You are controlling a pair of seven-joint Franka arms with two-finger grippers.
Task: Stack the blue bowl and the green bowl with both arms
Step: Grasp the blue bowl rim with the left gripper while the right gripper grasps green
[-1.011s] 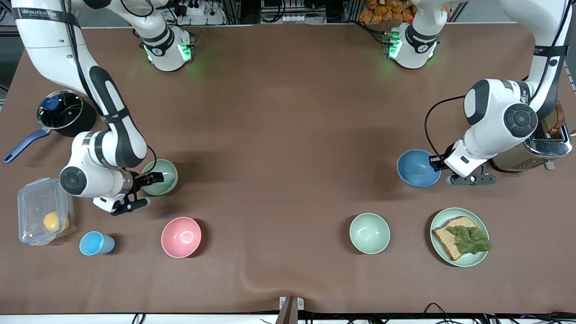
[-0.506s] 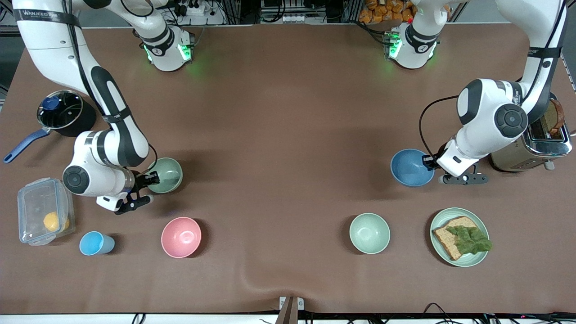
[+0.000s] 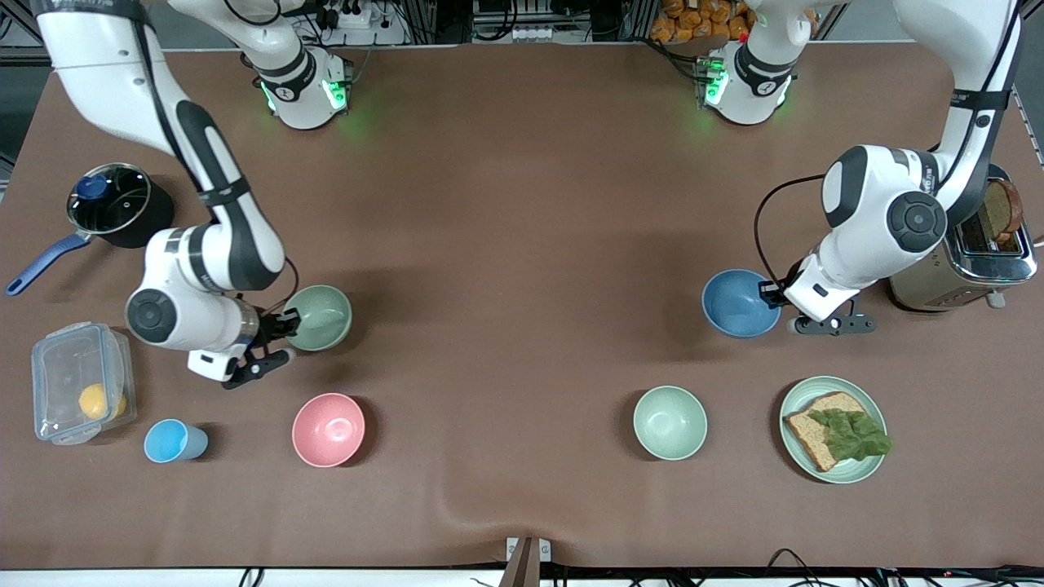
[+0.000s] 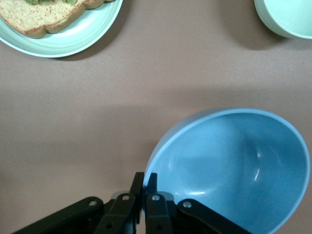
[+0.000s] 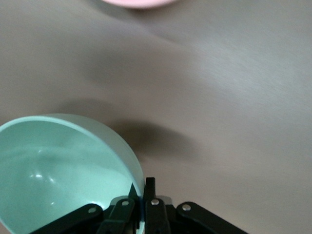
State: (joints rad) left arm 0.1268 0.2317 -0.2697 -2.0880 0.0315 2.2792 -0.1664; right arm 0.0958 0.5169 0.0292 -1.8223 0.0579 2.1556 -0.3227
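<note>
My left gripper (image 3: 770, 292) is shut on the rim of the blue bowl (image 3: 739, 303) and holds it above the table at the left arm's end; the wrist view shows the blue bowl (image 4: 234, 165) tilted, its rim pinched in my left gripper (image 4: 145, 181). My right gripper (image 3: 287, 324) is shut on the rim of the sage green bowl (image 3: 320, 318) and holds it above the table at the right arm's end. In the right wrist view the green bowl (image 5: 58, 170) is pinched at its rim by my right gripper (image 5: 142, 187).
A paler mint bowl (image 3: 670, 422) and a plate with bread (image 3: 833, 429) lie nearer the camera below the blue bowl. A pink bowl (image 3: 328, 429), light-blue cup (image 3: 174, 441), plastic box (image 3: 79, 393) and pot (image 3: 110, 204) surround the right arm. A toaster (image 3: 975, 253) stands beside the left arm.
Both arms have moved toward the table's middle: the green bowl has shifted away from the pot, and the blue bowl away from the toaster, each held by its rim.
</note>
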